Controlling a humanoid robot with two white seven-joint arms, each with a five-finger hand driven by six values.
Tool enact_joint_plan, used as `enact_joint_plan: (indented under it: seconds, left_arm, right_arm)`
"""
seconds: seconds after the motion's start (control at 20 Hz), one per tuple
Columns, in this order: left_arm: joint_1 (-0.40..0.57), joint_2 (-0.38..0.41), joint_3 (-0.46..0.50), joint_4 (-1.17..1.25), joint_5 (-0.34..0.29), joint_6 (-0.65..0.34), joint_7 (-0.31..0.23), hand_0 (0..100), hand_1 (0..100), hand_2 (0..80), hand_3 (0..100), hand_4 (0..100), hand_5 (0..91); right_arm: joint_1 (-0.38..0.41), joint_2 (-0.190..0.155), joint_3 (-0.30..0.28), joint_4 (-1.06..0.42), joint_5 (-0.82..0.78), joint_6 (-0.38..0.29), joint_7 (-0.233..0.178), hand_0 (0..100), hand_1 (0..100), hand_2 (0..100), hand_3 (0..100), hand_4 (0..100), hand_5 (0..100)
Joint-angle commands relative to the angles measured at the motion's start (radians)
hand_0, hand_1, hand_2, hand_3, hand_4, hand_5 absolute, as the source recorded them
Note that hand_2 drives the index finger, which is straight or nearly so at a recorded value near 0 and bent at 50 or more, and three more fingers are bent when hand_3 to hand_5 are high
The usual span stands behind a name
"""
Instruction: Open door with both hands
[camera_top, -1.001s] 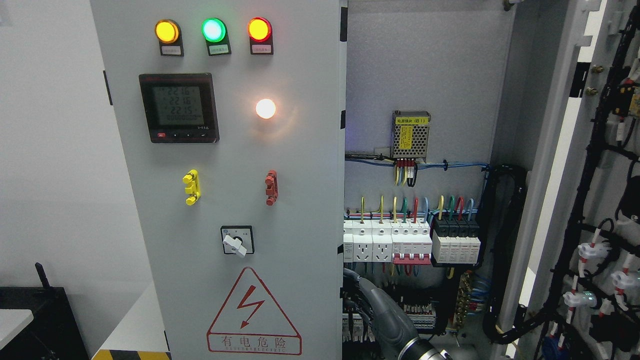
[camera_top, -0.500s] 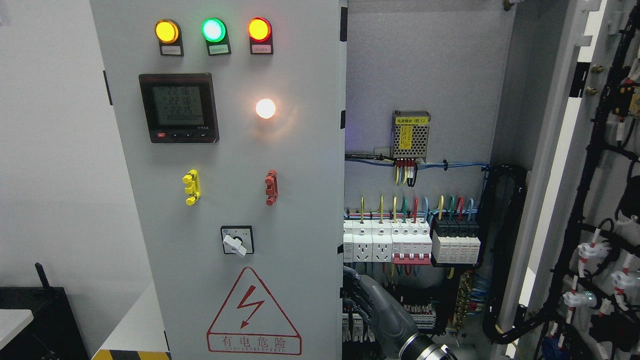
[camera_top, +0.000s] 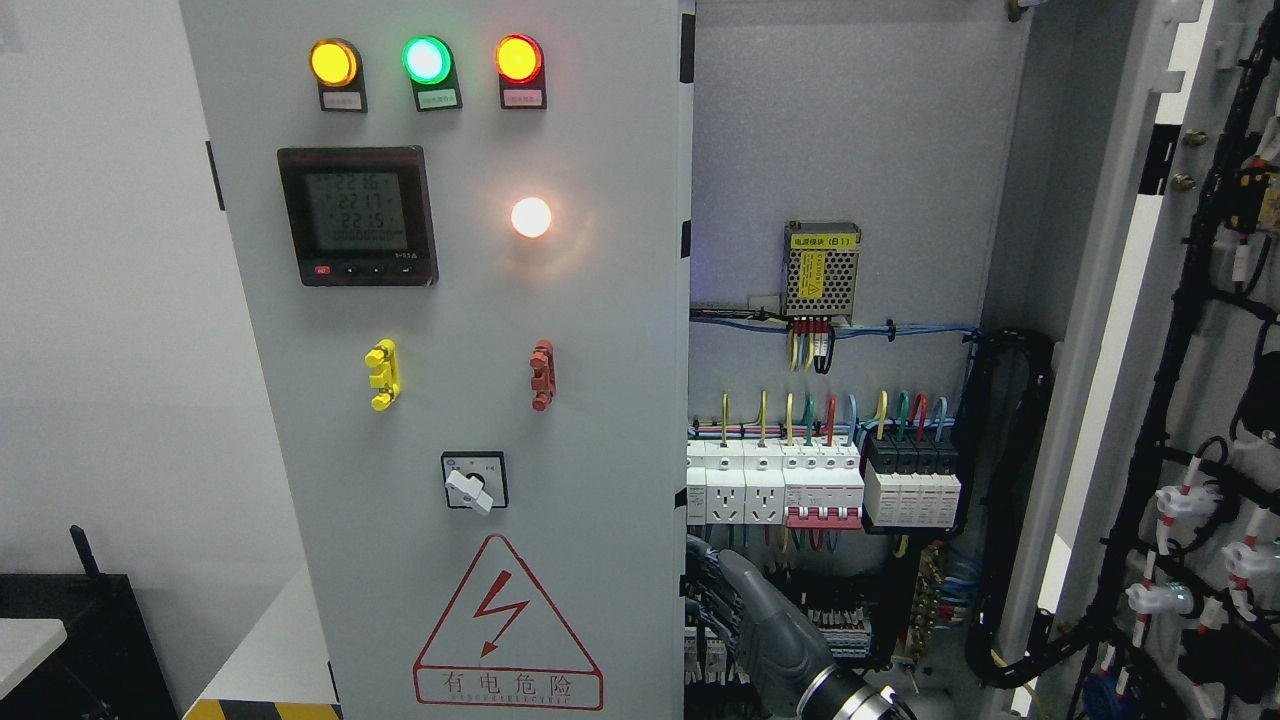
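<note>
Hand (camera_top: 745, 610) barely shifted, fingers hidden behind door (camera_top: 560, 420)

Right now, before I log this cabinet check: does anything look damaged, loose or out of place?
Nothing looks damaged. The grey right-hand cabinet door stands wide open, exposing wiring, and the robot's grey hand reaches in below the white breaker row.

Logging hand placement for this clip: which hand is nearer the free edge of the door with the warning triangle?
Right. The right hand is low down at the free edge of the door, level with the warning triangle. The left hand is out of view.
</note>
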Motion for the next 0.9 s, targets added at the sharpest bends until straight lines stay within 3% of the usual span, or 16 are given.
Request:
enact_joint_plan:
  seconds: [0.0,0.65,0.85]
  left_arm:
    - [0.000,0.000,0.002,-0.015,0.028,0.000,0.000,0,0,0.0,0,0,0.0]
    - [0.000,0.000,0.002,-0.014,0.028,0.000,0.000,0,0,0.0,0,0,0.0]
    - [0.000,0.000,0.002,-0.014,0.028,0.000,0.000,0,0,0.0,0,0,0.0]
  right_arm:
    - [-0.004,-0.002,0.001,0.016,-0.006,-0.001,0.030,38,0,0,0,0,0]
    - [-0.032,-0.002,-0.001,0.029,-0.006,-0.002,0.052,38,0,0,0,0,0]
    - [-0.032,-0.002,-0.002,0.032,-0.006,-0.004,0.087,38,0,0,0,0,0]
